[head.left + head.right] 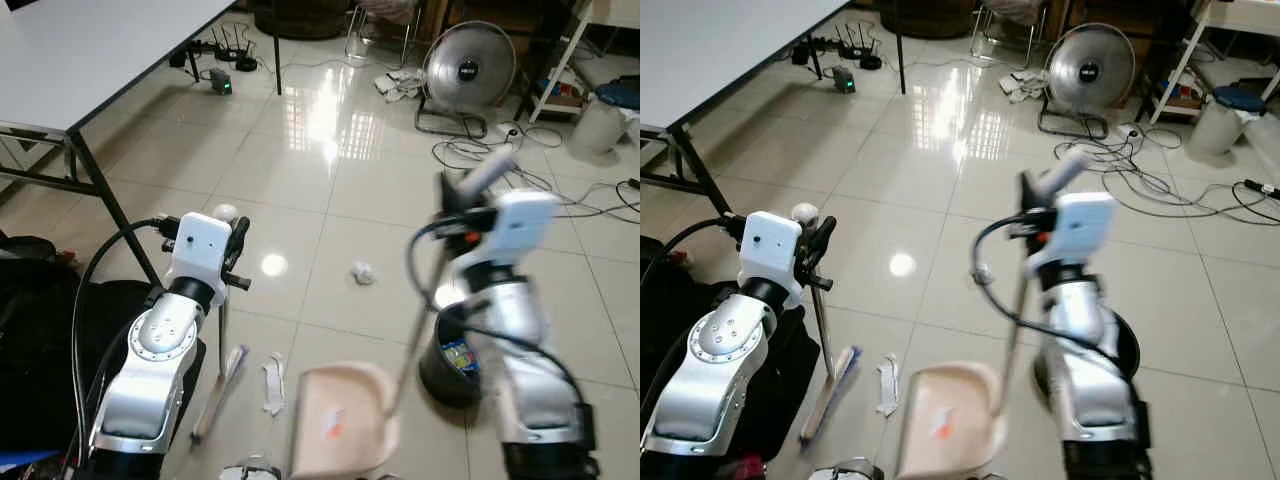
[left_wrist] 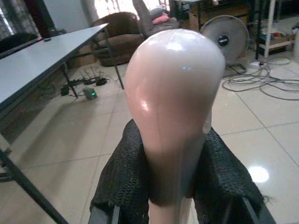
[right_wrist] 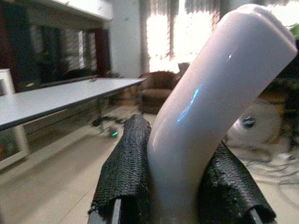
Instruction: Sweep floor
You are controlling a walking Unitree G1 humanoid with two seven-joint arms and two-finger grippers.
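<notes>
Your two grippers each clamp one handle.

Head views show you one pink dustpan (image 1: 340, 415) nearest, one broom (image 1: 221, 370) beside it, one paper wad (image 1: 363, 272) on the tiled floor (image 1: 300, 190). Left wrist view: left gripper (image 2: 180, 182) squeezes the broom knob. Right wrist view: right gripper (image 3: 180, 186) pinches the dustpan's bent handle.

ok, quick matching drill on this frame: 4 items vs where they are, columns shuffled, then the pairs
Items:
1. broom
2. dustpan
3. crumpled paper
4. fan

Places:
A. loose on the tiles between the two arms
B. handle held in the right pincer
C. far side of the floor, beside the cables
D. handle held in the left pincer

Pairs: 1-D, 2-B, 3-A, 4-C
</notes>
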